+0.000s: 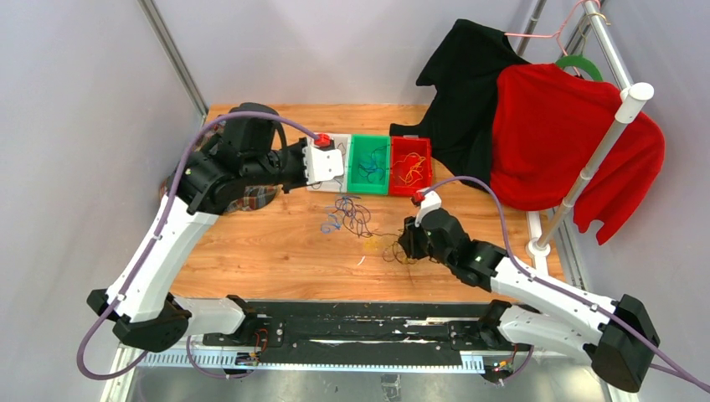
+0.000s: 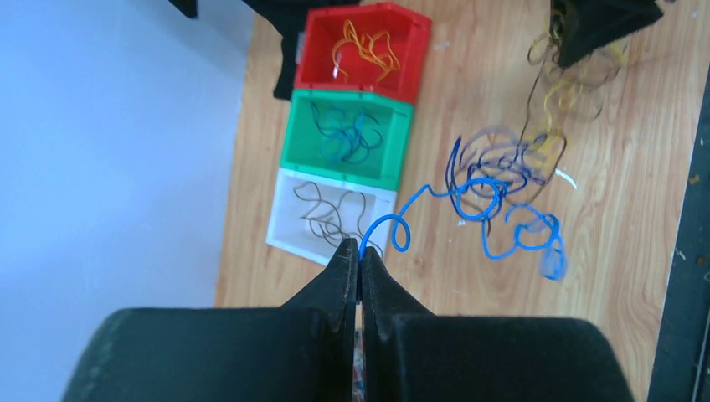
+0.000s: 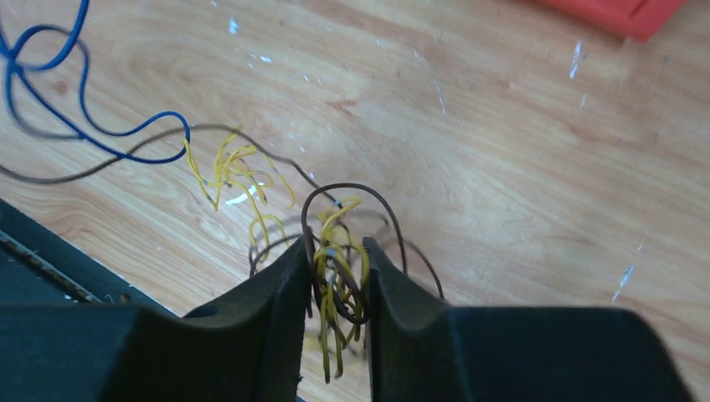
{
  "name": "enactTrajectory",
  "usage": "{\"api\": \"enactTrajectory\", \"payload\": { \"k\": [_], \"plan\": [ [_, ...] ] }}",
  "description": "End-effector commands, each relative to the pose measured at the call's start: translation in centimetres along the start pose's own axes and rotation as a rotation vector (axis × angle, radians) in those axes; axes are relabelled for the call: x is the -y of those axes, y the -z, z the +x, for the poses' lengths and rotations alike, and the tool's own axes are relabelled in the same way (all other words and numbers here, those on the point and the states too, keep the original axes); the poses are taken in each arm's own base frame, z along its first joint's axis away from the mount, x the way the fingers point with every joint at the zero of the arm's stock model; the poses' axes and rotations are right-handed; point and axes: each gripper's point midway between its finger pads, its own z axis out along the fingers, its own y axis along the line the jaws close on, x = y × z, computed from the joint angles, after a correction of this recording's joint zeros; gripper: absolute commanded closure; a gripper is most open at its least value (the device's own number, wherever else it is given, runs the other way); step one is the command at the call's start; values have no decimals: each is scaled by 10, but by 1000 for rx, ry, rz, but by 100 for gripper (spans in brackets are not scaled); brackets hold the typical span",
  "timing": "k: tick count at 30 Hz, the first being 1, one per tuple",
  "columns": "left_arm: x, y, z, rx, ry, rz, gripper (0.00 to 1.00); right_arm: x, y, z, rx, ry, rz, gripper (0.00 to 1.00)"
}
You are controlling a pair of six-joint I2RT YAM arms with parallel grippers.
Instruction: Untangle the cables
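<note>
Pinching one blue wire [image 2: 423, 194] between fully closed jaws, the left gripper [image 2: 360, 255] hovers above the wooden table [image 1: 276, 251]. The loose tangle of thin blue, yellow and dark brown cables [image 1: 352, 213] lies mid-table. The right gripper [image 3: 335, 276] straddles yellow and brown strands [image 3: 335, 255], jaws slightly apart; whether it grips them is unclear.

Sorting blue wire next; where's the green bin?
Top view: the green bin sits toward the back, between the white bin on its left and the red bin.

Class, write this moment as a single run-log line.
left pincer: shut on thin curly blue wire | right pincer: thin yellow and brown wires between jaws, grip unclear | stage: tangle not yet separated
</note>
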Motion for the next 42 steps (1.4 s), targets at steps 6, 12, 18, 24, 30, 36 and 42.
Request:
{"api": "enactTrajectory", "payload": {
  "k": [6, 12, 18, 24, 30, 36, 42],
  "plan": [
    [5, 10, -43, 106, 37, 34, 100, -61, 38, -108, 270, 20, -268, 35],
    [-1, 14, -59, 136, 38, 18, 100, -114, 28, -116, 295, 93, -460, 33],
    [-10, 30, -79, 189, 20, -23, 100, -131, -3, -116, 342, 101, -487, 32],
    [-19, 42, -97, 235, 24, -55, 100, -143, -33, -118, 346, 69, -486, 32],
    [-46, 69, -127, 307, 2, -159, 100, -128, -71, -78, 226, -30, -393, 60],
    [-90, 113, -163, 403, -63, -370, 100, -106, -81, -33, 139, -127, -321, 93],
    [-138, 148, -186, 491, -113, -645, 100, -90, -72, -1, 73, -144, -255, 99]
  ]
}}
